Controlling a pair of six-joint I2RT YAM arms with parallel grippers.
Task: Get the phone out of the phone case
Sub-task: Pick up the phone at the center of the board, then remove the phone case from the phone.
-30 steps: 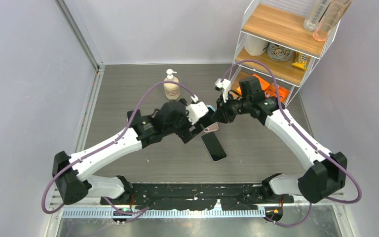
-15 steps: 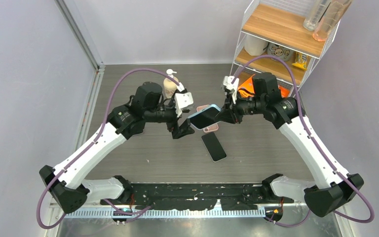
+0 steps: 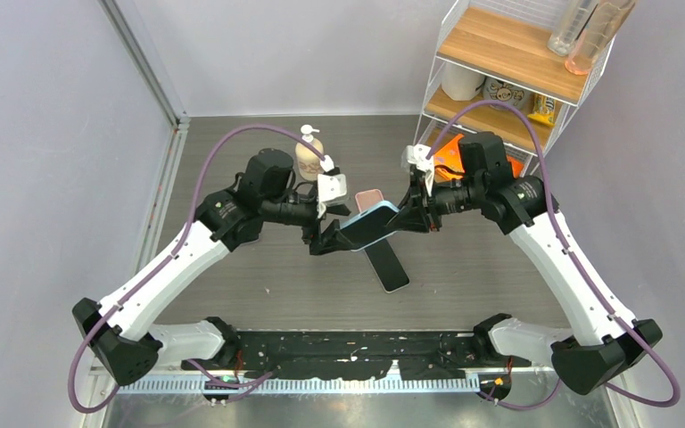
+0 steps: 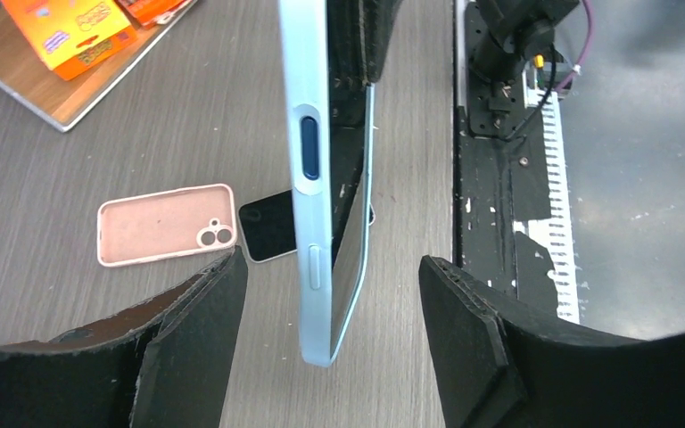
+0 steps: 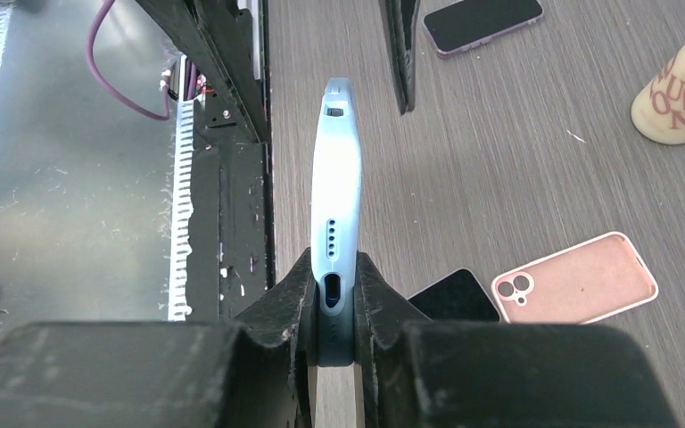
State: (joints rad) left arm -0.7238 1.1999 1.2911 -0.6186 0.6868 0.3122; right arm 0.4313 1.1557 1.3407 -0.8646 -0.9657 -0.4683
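A phone in a light blue phone case (image 3: 370,225) hangs edge-up above the table between the two arms. My right gripper (image 5: 332,294) is shut on the end with the charging port, its fingers (image 5: 290,294) pressed on both faces; the top view places this gripper (image 3: 408,217) just right of the case. My left gripper (image 4: 330,267) is open. Its fingers (image 4: 205,303) straddle the far end of the phone case (image 4: 308,178) with gaps on both sides. The phone's dark screen (image 4: 350,178) faces the right finger.
An empty pink case (image 3: 370,196) lies on the table behind the held phone, and a bare black phone (image 3: 388,265) lies in front. A soap bottle (image 3: 309,153) stands at the back. The wire shelf (image 3: 499,80) is at the right. Another dark phone (image 5: 482,22) lies farther left.
Both arms lifted off the table. The right gripper carried the blue cased phone toward the left gripper, whose fingers now stand either side of its far end and have narrowed a little.
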